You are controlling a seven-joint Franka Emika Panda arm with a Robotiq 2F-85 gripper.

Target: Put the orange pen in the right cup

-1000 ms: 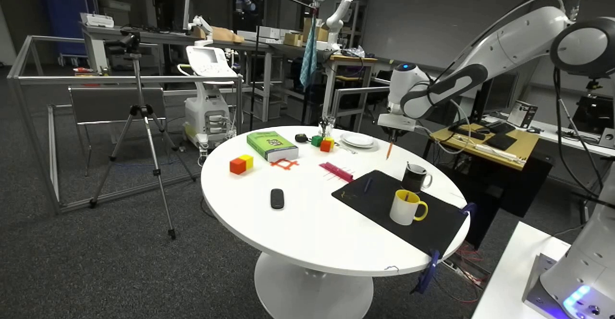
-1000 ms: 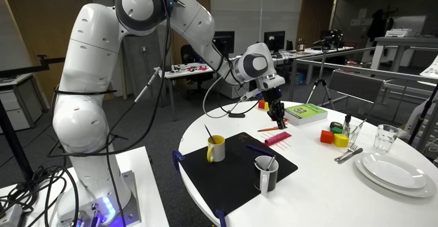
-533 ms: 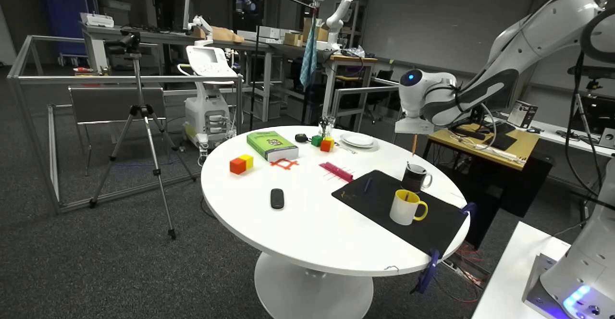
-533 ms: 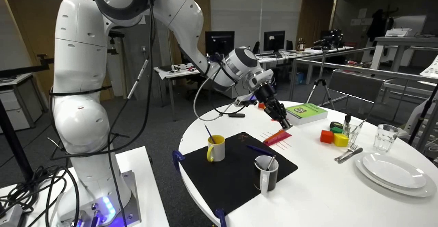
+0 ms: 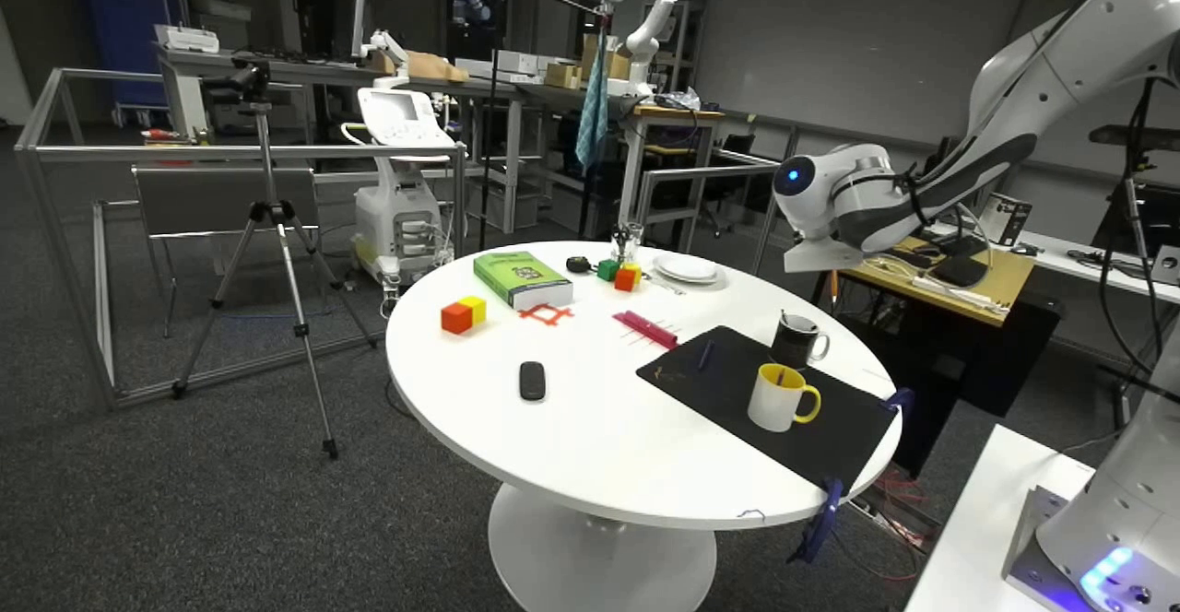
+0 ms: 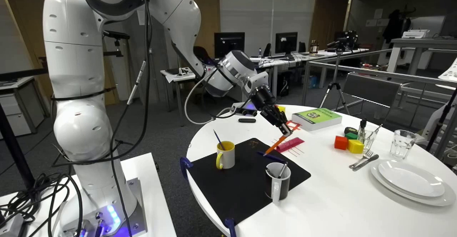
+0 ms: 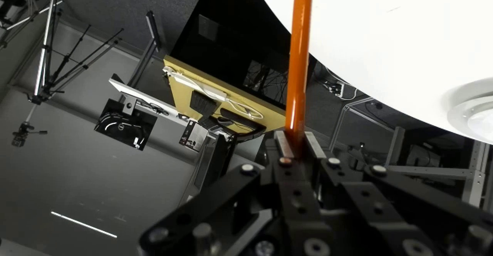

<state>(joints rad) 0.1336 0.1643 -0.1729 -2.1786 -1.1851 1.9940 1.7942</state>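
While the pincer (image 7: 299, 144) hangs raised off the desk (image 5: 599, 437), it is clamped on the orange pen (image 7: 299, 63), which juts from its grip in the wrist view. In an exterior view the pen slants downward through the air, its free tip showing in front of a blue pen (image 6: 274, 158) that lies on a black mat (image 6: 232, 190); how high the tip is cannot be told. Apart from the pen, the dark cup (image 6: 284, 187) stands upright at the mat's edge, slim items (image 6: 283, 170) sticking out of it. Also on the mat is a white mug (image 6: 228, 158) with yellow inside and handle, a pencil (image 6: 219, 139) leaning in it. Just off the mat lies a pink strip (image 6: 290, 144); farther out are a green book (image 6: 316, 118), a red cube (image 6: 340, 142) beside a yellow cube (image 6: 355, 146), and stacked plates (image 6: 410, 178).
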